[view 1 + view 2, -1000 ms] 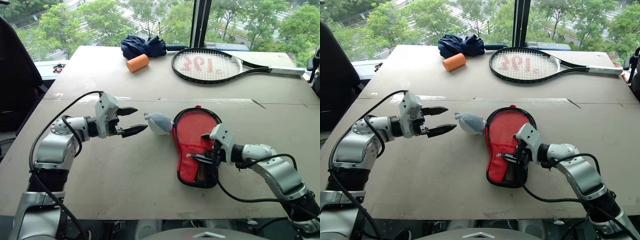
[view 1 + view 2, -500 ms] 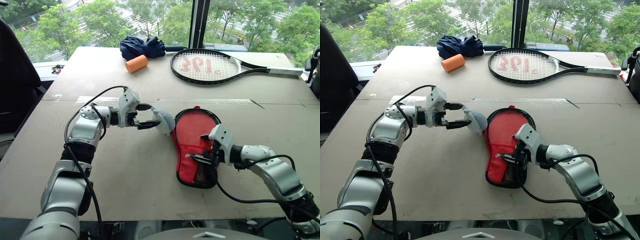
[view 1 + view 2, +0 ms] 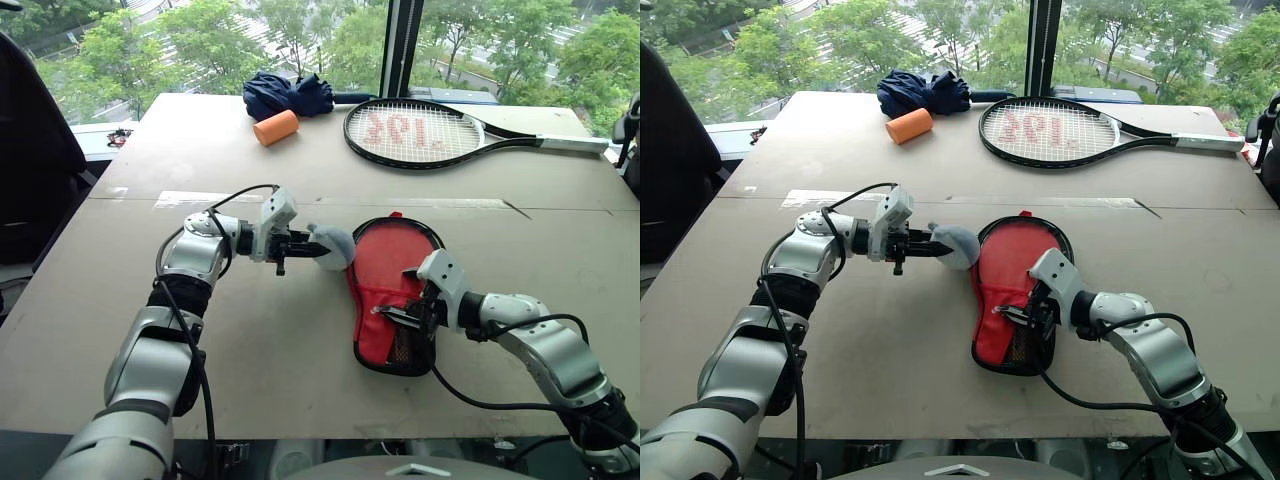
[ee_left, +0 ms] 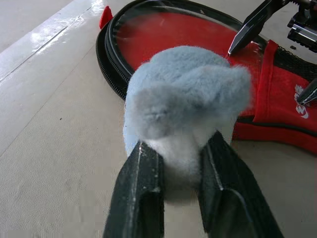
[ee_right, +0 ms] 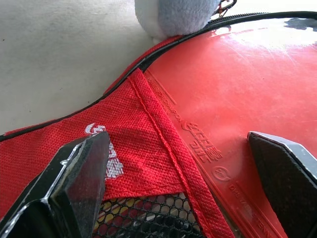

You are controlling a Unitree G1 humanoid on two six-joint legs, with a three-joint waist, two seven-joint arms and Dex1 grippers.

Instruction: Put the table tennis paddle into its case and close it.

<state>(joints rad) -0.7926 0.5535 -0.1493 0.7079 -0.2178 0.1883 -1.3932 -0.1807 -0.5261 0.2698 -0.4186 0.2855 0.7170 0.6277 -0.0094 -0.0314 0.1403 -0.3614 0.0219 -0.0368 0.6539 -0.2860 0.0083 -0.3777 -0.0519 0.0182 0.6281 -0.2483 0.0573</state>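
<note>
Red rubber shows inside the open case (image 3: 392, 290): the table tennis paddle (image 5: 233, 94) already lies in it, its round face seen through the case's clear window, near the middle of the desk (image 3: 250, 340). The red flap with the white logo and mesh pocket covers only the handle end, so the insertion looks done and the closing is what remains. The left gripper (image 4: 176, 171) has its fingers (image 4: 136, 198) pinching the grey plush zipper charm (image 3: 333, 246) at the case's edge, which suggests the zip is about to be drawn round. The right gripper (image 3: 412, 292) hovers over the case with fingers spread wide, one above the logo fabric, the other above the rubber, holding nothing. The zip track around the round end lies open.
</note>
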